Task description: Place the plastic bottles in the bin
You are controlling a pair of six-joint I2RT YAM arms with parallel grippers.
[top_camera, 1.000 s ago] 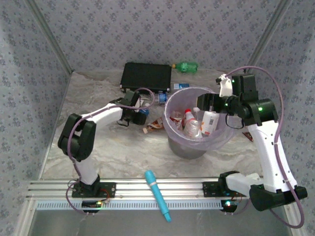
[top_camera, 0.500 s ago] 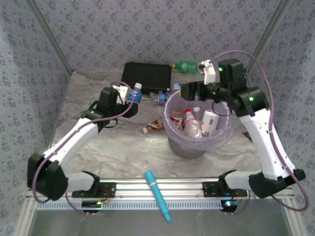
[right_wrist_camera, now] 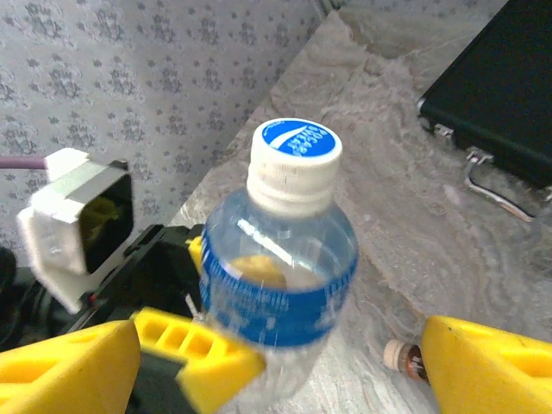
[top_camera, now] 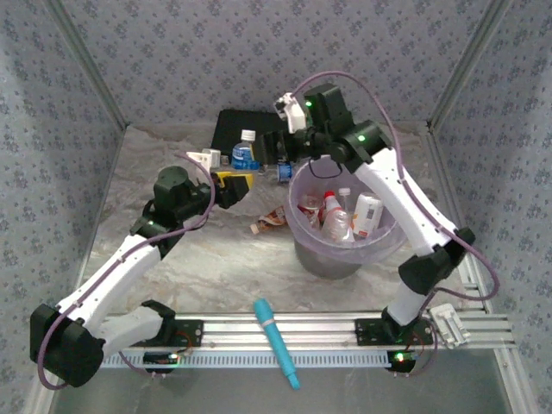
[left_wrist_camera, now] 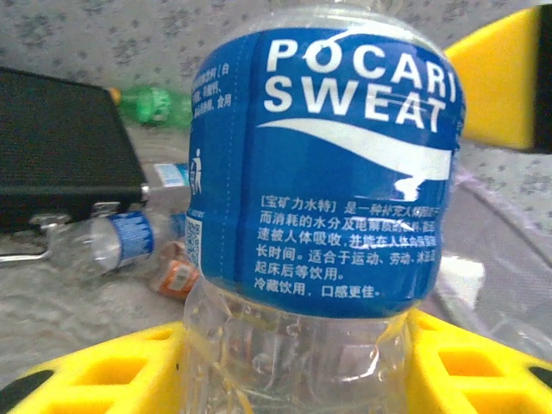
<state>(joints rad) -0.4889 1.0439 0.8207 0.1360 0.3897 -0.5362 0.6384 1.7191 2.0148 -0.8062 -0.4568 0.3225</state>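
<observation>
The pale purple bin has several bottles lying in it. At its ten o'clock the left claw clamps a blue-labelled bottle upright. The right claw gapes wide around it, not touching.

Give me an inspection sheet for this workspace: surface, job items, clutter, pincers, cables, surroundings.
Surface: marbled tabletop.
Job's things: blue-label bottle upright in left pincer; several bottles in bin; green bottle and clear bottle lying by black box.
Clutter: black box at the back; cyan stick at the near edge.
Grippers: left pincer shut on blue-label bottle; right pincer open, straddling the same bottle.
Cables: purple cables loop along both arms.
Surroundings: patterned walls.
</observation>
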